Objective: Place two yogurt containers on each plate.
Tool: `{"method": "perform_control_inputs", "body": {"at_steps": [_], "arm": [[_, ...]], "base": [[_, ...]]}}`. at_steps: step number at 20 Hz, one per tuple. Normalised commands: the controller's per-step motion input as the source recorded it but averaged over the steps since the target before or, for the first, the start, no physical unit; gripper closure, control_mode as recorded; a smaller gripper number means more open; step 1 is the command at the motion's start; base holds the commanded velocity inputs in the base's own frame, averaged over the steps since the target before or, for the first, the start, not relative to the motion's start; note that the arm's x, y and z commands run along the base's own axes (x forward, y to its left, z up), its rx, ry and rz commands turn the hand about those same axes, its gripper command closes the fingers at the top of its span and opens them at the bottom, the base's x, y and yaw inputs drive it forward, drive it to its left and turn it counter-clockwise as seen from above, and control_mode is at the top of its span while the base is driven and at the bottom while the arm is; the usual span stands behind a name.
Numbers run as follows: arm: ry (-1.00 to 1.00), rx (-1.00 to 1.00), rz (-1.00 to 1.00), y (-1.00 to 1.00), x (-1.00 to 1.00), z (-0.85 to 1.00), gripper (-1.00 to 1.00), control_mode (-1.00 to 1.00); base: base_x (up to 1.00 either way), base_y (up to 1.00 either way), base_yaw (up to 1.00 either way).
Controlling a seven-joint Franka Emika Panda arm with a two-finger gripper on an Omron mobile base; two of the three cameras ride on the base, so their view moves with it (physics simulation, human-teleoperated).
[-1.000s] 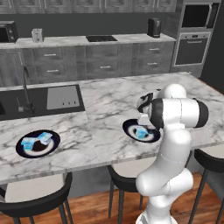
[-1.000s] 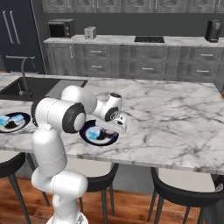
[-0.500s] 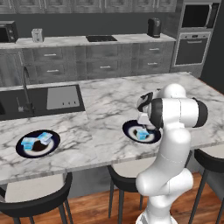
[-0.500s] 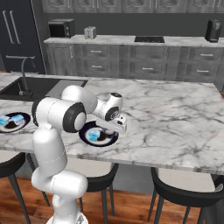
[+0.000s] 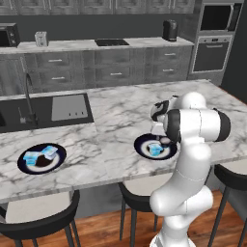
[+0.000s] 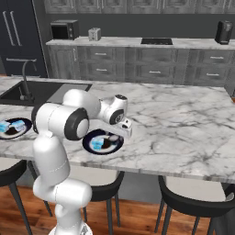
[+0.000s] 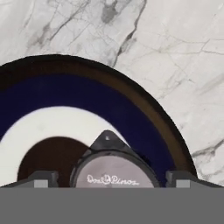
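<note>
Close to my arm lies a dark plate (image 5: 144, 149) (image 6: 90, 137) (image 7: 144, 113) with a white ring. One light-blue yogurt container (image 5: 154, 148) (image 6: 97, 145) stands on it. A second yogurt container (image 6: 112, 137) (image 7: 114, 173), showing its grey lid, sits directly under my hand. My gripper (image 5: 163, 139) (image 6: 120, 133) (image 7: 112, 180) hangs just above it, open, with a fingertip (image 7: 42, 179) on either side of the lid and clear of it. Far to the left another plate (image 5: 24, 166) (image 6: 13, 133) carries two yogurt containers (image 5: 34, 157) (image 5: 48, 150) (image 6: 3, 126) (image 6: 18, 124).
A sink (image 5: 53, 108) with a dark faucet (image 5: 30, 99) is set into the marble island behind the left plate. Black stools (image 5: 41, 219) (image 6: 193, 197) line the island's near edge. A back counter holds a microwave (image 6: 64, 30) and a toaster (image 6: 94, 34).
The fingers have spread apart around the yogurt container on the near plate. The arm and that plate have shifted slightly; the left plate stays where it was.
</note>
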Motion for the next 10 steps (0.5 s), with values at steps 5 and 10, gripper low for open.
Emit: {"method": "perform_control_inputs", "body": {"at_steps": [5, 10], "arm": [[0.0, 0.0, 0.0, 0.01, 0.02, 0.45, -1.0, -1.0], [0.0, 0.0, 0.0, 0.0, -0.29, 0.52, -1.0, -1.0]], "base": [[0.0, 0.0, 0.0], [0.0, 0.0, 0.0]]}}
